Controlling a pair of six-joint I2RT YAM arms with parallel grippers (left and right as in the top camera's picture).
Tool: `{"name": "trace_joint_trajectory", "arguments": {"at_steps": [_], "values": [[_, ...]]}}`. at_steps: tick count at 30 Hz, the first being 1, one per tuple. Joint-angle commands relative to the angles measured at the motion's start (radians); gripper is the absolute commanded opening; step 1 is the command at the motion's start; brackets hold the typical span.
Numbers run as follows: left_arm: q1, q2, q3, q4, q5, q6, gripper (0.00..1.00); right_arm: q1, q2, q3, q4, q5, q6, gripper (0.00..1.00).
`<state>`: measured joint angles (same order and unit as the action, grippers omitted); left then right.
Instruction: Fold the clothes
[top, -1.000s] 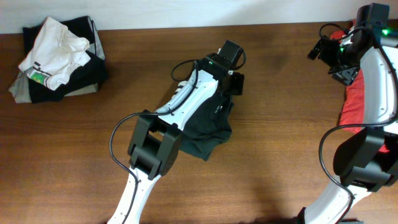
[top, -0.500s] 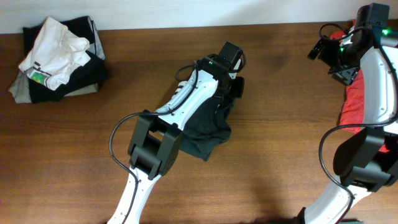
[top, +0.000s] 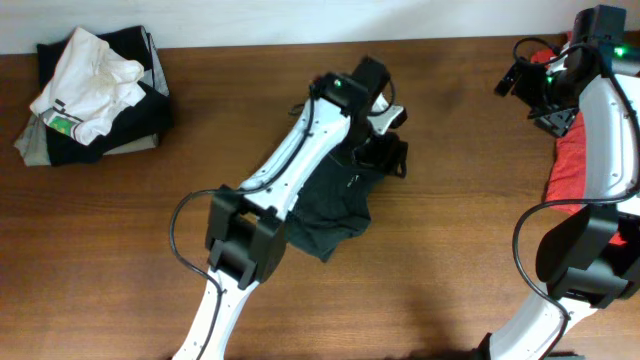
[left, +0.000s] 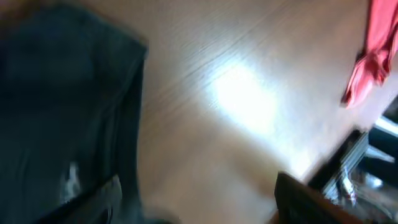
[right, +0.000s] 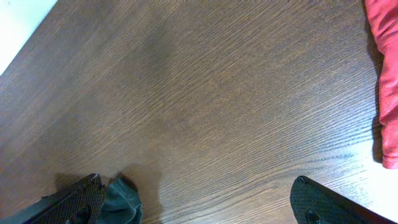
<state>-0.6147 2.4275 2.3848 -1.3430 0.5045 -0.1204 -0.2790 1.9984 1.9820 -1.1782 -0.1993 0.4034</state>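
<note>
Wooden table (top: 120, 260) carries the crumpled black T-shirt (top: 335, 212); left tool (left: 199, 196) hangs wide at that shirt's far edge, probably seeking a corner, while right tool (right: 198, 198) hovers wide, well apart.

Nothing readable anywhere, honestly. The black T-shirt (top: 330, 205) only shows a tiny white speck from overhead. In the left wrist view there's just a blurry pale smudge on the dark cloth, with no letters to make out. The pile of clothes (top: 90, 95) at the table's far left corner has a small green-and-white tag (top: 62, 122), but it's too small to read. The red-orange shirt (top: 568, 170) looks plain.
</note>
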Motion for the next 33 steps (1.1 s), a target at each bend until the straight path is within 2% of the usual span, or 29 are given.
{"name": "trace_joint_trajectory", "arguments": {"at_steps": [1,3,6,8,9,12,13,17,21,26,30,32,33], "values": [[0.004,-0.052,0.189,-0.198,-0.159,0.047,0.79,-0.003,-0.013,0.013,0.0,0.01,-0.006,0.99],[0.001,-0.055,0.226,-0.345,-0.214,0.047,0.79,-0.003,-0.013,0.013,0.001,0.01,-0.006,0.99],[-0.016,-0.055,0.126,-0.345,-0.218,0.047,0.8,-0.003,-0.013,0.013,0.001,0.01,-0.006,0.99],[-0.022,-0.055,0.05,-0.345,-0.256,0.047,0.75,-0.003,-0.013,0.013,0.001,0.01,-0.006,0.99],[-0.022,-0.055,0.006,-0.345,-0.275,0.047,0.67,-0.003,-0.013,0.013,0.0,0.01,-0.006,0.99],[-0.025,-0.055,-0.12,-0.282,-0.277,0.025,0.03,-0.003,-0.013,0.013,0.001,0.01,-0.006,0.99],[-0.025,-0.055,-0.182,-0.232,-0.275,-0.006,0.01,-0.003,-0.013,0.013,0.001,0.01,-0.006,0.99],[-0.033,-0.055,-0.381,-0.078,-0.181,-0.006,0.0,-0.003,-0.013,0.013,0.001,0.01,-0.006,0.99],[-0.07,-0.055,-0.466,-0.06,-0.113,-0.006,0.0,-0.003,-0.013,0.013,0.001,0.01,-0.006,0.99],[-0.146,-0.055,-0.47,-0.036,-0.1,-0.006,0.01,-0.003,-0.013,0.013,0.0,0.01,-0.006,0.99],[-0.151,-0.086,-0.415,-0.072,-0.104,0.003,0.0,-0.003,-0.013,0.013,0.0,0.01,-0.006,0.99],[-0.131,-0.156,-0.312,-0.061,-0.198,0.013,0.0,-0.003,-0.013,0.013,0.001,0.01,-0.006,0.98],[-0.114,-0.188,-0.246,-0.048,-0.318,-0.013,0.0,-0.003,-0.013,0.013,0.001,0.01,-0.006,0.99]]}}
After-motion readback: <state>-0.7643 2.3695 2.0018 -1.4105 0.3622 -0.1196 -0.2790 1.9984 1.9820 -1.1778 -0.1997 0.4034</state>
